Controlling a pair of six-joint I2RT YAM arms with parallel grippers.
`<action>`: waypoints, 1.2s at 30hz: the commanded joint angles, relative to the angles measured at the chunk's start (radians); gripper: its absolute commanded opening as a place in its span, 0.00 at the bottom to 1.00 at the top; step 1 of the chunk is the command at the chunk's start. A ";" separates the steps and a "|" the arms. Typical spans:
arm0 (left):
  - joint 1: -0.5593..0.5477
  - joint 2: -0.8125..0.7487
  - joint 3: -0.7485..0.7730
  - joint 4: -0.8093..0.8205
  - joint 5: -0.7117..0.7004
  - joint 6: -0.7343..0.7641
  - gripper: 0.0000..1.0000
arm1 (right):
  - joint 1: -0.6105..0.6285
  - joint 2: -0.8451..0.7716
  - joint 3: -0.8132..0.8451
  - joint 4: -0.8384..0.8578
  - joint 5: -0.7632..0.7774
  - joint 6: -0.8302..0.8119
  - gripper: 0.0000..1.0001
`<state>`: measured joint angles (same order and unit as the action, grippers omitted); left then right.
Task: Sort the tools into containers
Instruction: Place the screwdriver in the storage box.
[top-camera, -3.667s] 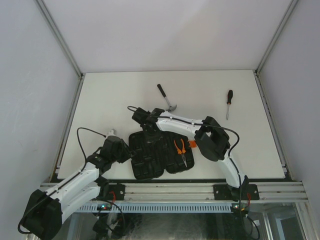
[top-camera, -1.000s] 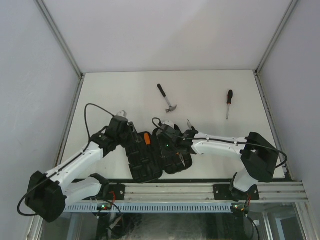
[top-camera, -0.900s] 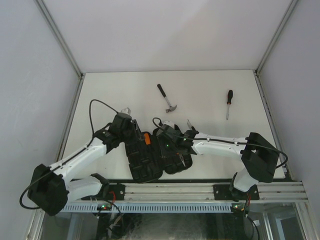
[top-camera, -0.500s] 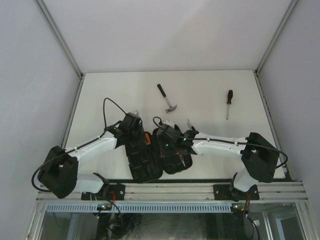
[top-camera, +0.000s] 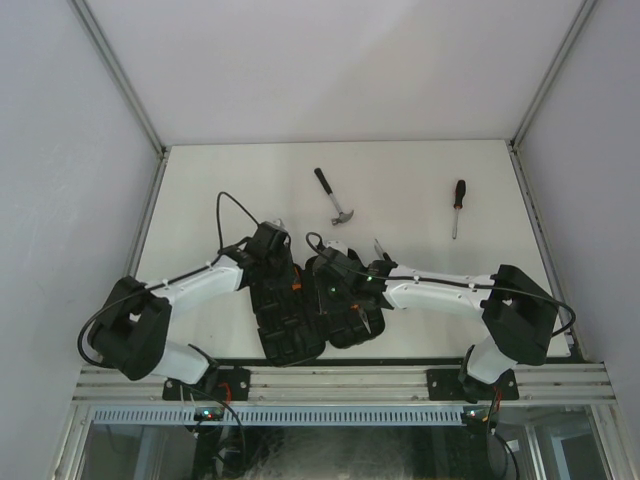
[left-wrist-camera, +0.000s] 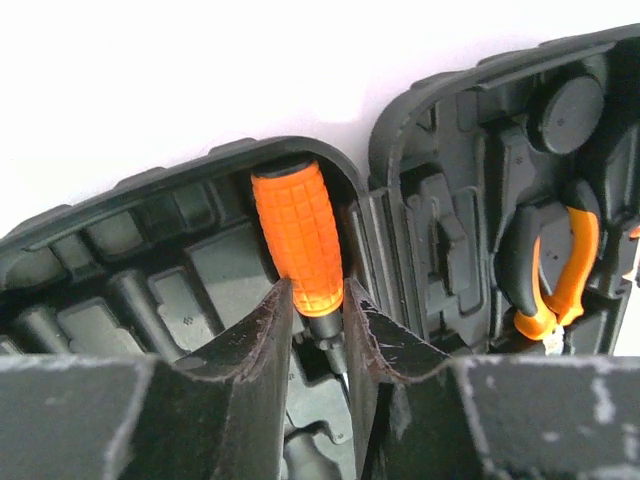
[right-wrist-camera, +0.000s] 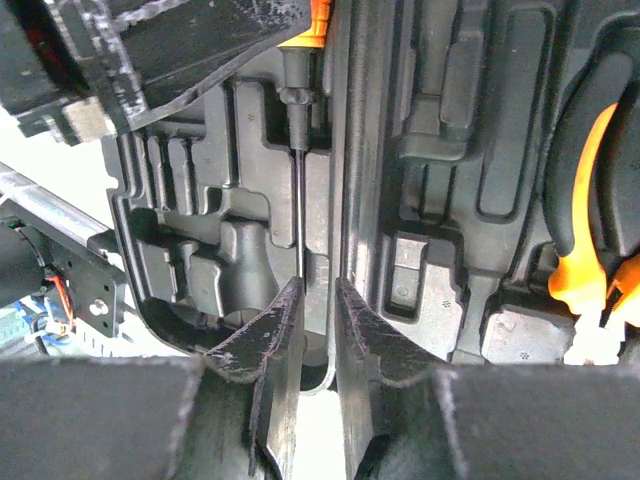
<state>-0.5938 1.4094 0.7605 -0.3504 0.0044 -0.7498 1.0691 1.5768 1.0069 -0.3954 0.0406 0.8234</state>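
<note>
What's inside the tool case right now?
In the tool case, an orange-handled screwdriver lies in the left half, between the left gripper's fingers; orange-handled pliers in the right. Nearer slots are empty.

Left arm (top-camera: 195, 287) and right arm (top-camera: 440, 286) hem the tool case (top-camera: 290, 335), lower centre; hammer (top-camera: 331, 195) and screwdriver (top-camera: 457, 208) interrupt open table (top-camera: 220, 190) above.

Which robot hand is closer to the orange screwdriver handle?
Left. The left gripper pinches the orange screwdriver handle at its lower end; the right gripper is farther down the tool case, by the shaft tip.
</note>
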 joint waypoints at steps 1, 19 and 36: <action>-0.006 0.036 0.049 0.031 -0.005 0.024 0.30 | 0.005 0.008 0.001 0.049 -0.023 0.014 0.18; -0.007 0.056 0.015 0.045 -0.016 0.017 0.25 | 0.033 0.088 0.002 0.078 -0.039 0.034 0.08; -0.006 0.063 0.010 0.051 -0.006 0.010 0.24 | 0.065 0.141 0.001 0.104 -0.015 0.068 0.04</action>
<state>-0.5938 1.4506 0.7658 -0.3134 0.0055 -0.7483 1.1221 1.7199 1.0069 -0.3122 -0.0006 0.8776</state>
